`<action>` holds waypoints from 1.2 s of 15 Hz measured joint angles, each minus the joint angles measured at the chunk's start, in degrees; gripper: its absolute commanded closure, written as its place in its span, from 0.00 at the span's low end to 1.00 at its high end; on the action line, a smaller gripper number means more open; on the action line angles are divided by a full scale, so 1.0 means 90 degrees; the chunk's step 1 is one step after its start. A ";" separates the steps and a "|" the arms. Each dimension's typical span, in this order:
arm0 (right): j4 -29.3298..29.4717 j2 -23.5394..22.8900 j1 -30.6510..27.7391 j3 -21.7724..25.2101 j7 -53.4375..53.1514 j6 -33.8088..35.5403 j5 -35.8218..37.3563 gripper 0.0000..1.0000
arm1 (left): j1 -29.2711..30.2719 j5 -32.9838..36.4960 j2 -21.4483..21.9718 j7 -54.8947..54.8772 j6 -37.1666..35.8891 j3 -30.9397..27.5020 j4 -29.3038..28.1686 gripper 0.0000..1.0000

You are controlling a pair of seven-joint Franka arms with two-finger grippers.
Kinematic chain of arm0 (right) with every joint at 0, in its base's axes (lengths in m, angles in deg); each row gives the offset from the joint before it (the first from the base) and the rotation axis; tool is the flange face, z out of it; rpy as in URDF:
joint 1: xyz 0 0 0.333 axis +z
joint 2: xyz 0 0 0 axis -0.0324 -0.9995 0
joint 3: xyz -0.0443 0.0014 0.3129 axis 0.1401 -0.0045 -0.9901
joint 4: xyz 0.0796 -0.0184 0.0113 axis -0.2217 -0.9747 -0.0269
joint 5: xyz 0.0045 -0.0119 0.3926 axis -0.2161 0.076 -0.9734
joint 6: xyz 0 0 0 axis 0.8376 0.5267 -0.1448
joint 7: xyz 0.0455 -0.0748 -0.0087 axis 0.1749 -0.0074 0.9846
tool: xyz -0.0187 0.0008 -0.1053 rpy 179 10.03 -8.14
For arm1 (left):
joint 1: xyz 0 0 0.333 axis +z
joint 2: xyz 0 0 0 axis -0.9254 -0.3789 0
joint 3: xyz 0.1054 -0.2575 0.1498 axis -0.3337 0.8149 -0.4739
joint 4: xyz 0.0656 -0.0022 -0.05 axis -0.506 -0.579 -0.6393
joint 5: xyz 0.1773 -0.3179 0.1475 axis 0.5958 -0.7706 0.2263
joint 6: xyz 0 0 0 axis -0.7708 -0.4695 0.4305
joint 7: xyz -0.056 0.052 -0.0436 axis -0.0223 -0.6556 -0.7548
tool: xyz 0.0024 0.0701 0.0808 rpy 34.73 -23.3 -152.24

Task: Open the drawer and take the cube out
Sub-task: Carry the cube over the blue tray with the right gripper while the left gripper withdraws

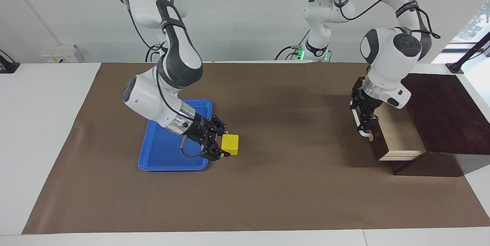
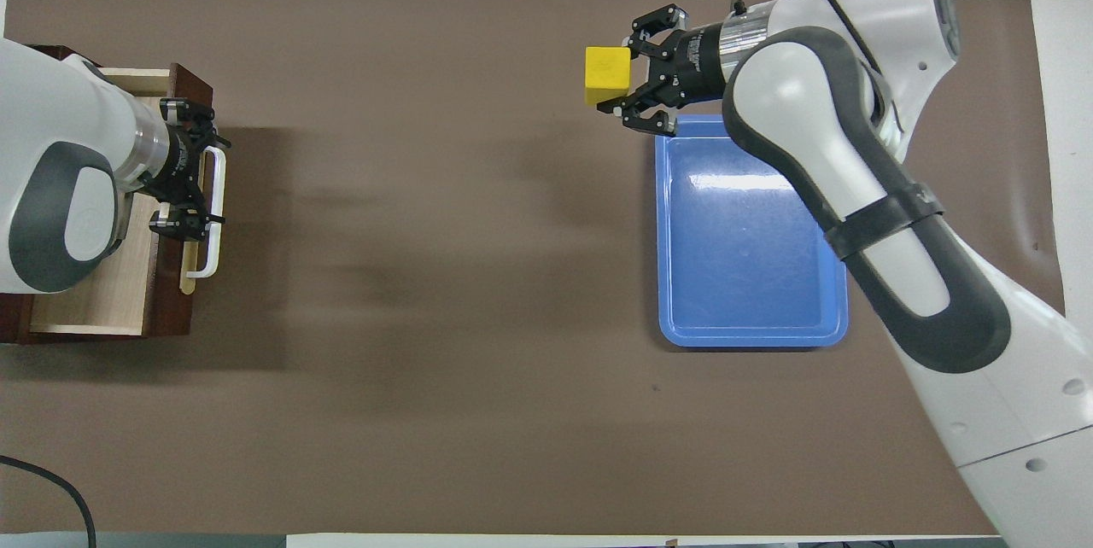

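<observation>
Right gripper (image 1: pixel 225 147): fingers clamped on the yellow cube (image 1: pixel 230 144), held in the air beside the corner of the blue tray (image 1: pixel 153 161) that lies farthest from the robots. Left gripper (image 1: pixel 363 117): fingers spread wide, nothing held, positioned at the white bar handle (image 2: pixel 215 211) of the drawer (image 1: pixel 398 133). Drawer: pulled out of its dark wooden box (image 1: pixel 448 112) at the left arm's end of the table, pale interior showing. Brown mat (image 1: pixel 268 184) underlies all items. Markings: none legible on cube, tray or drawer.

Right hand (image 2: pixel 634 80) around cube (image 2: pixel 607 75), beside blue tray (image 2: pixel 841 215)
</observation>
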 measured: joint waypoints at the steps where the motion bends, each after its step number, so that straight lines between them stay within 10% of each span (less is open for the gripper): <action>1: -0.0170 0.0080 -0.0196 0.0001 0.0284 0.0142 0.0000 1.00 | 0.0147 0.0000 0.0007 -0.0255 0.0044 -0.0001 -0.0025 0.00; 18: -0.2226 0.0613 -0.1960 -0.0018 0.4094 0.0765 0.0000 1.00 | 0.1589 0.0080 0.0071 -0.2069 0.0283 0.0065 -0.0071 0.00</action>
